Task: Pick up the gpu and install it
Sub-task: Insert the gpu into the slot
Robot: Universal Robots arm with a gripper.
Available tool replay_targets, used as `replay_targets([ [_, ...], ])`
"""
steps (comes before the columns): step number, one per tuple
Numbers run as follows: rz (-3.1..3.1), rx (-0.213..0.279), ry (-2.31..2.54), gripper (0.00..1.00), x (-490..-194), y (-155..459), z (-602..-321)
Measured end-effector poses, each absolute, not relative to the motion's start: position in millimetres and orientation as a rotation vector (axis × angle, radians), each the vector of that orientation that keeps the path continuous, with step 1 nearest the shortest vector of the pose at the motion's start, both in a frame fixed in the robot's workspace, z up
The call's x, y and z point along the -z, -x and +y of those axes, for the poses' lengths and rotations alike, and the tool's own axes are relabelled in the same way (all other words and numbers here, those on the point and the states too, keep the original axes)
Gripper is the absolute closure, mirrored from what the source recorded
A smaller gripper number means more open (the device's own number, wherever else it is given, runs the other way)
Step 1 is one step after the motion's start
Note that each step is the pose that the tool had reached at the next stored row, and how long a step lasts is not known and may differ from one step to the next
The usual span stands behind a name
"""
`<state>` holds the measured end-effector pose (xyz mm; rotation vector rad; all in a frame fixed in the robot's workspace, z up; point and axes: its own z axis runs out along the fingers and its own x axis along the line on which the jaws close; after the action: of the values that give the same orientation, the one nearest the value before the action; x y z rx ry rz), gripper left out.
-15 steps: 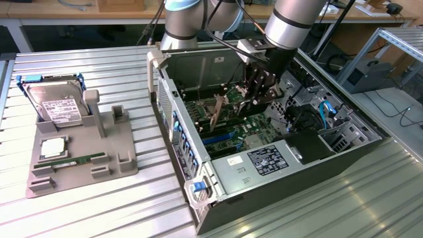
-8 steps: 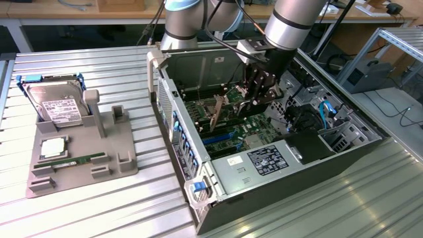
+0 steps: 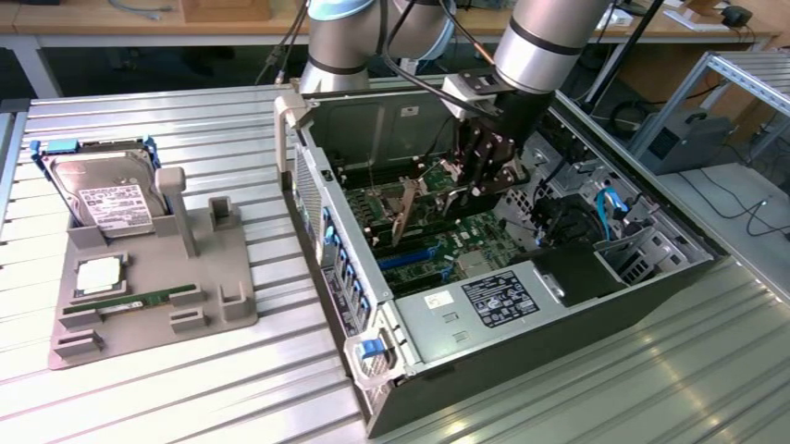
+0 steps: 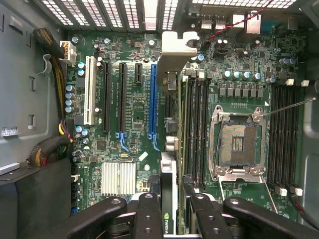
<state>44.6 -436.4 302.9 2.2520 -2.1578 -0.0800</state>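
**Claw clamped on the gpu, down inside the case**

Claw's jaws are partway closed, and the fingers pinch the gpu edge-on between them. The card hangs under the claw over the motherboard, with the blue slot just beside it.

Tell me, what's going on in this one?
A robot arm has its gripper inside an open computer case, shut on a graphics card held edge-on over the motherboard. The card hangs close beside the long blue slot; whether it touches the slot I cannot tell. On the exterior view's left, a grey holder carries a hard drive and a memory stick.
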Motion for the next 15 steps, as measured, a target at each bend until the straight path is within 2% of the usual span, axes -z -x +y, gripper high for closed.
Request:
replay_targets([
  [15, -2.203, 0.081, -2.209, 0.73, -302.7, -39.6, -441.0],
])
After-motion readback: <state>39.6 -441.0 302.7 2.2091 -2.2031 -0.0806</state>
